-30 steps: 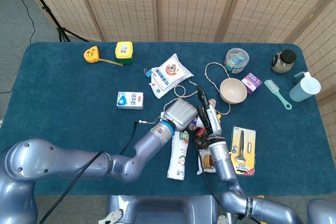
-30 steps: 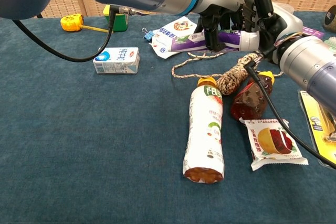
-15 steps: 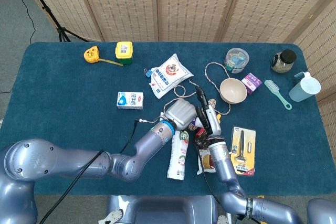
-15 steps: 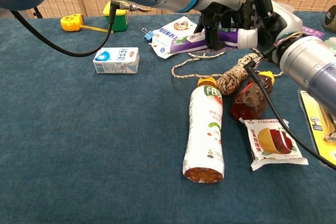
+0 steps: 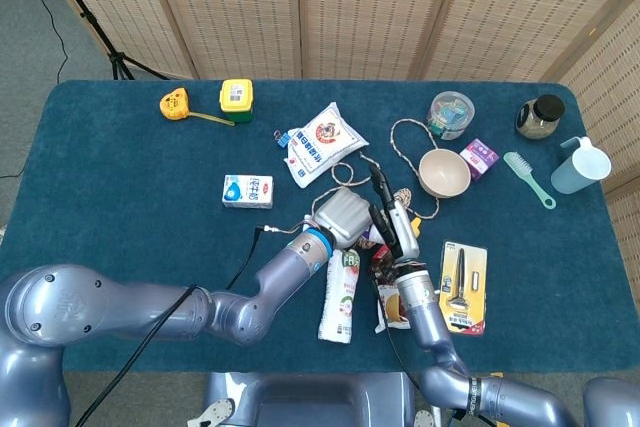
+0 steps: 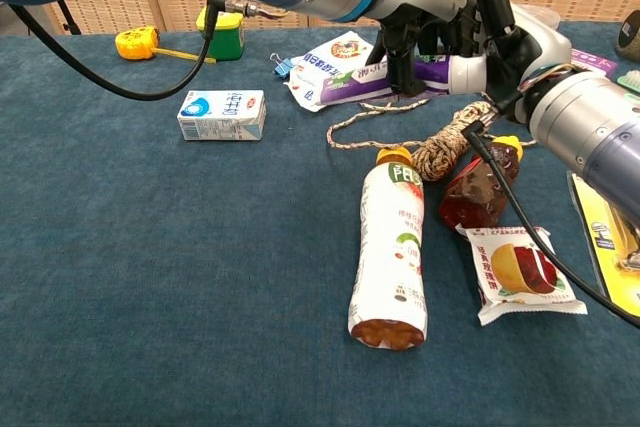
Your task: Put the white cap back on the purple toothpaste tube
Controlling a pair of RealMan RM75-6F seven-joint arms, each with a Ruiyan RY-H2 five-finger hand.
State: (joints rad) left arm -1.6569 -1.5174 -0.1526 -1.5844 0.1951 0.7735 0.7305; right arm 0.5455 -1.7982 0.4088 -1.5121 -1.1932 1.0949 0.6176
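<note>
The purple toothpaste tube (image 6: 432, 69) lies level above the table at the back centre of the chest view, and my left hand (image 6: 420, 27) grips it from above. The white cap (image 6: 466, 73) sits at the tube's right end, touching it, pinched by my right hand (image 6: 515, 47). How far the cap is seated on the neck cannot be made out. In the head view my left hand (image 5: 343, 215) and right hand (image 5: 397, 230) meet at the table's middle, hiding nearly all of the tube and the cap.
Under the hands lie a rope coil (image 6: 445, 147), a brown pouch (image 6: 480, 187), a lying drink bottle (image 6: 392, 247) and a snack packet (image 6: 520, 272). A white sachet (image 6: 335, 62) lies behind, a milk carton (image 6: 222, 114) to the left. A bowl (image 5: 444, 172) and a yellow card pack (image 5: 463, 285) lie to the right.
Both hands, with the tube and the cap, have shifted slightly to the left. The cap stays against the tube's end.
</note>
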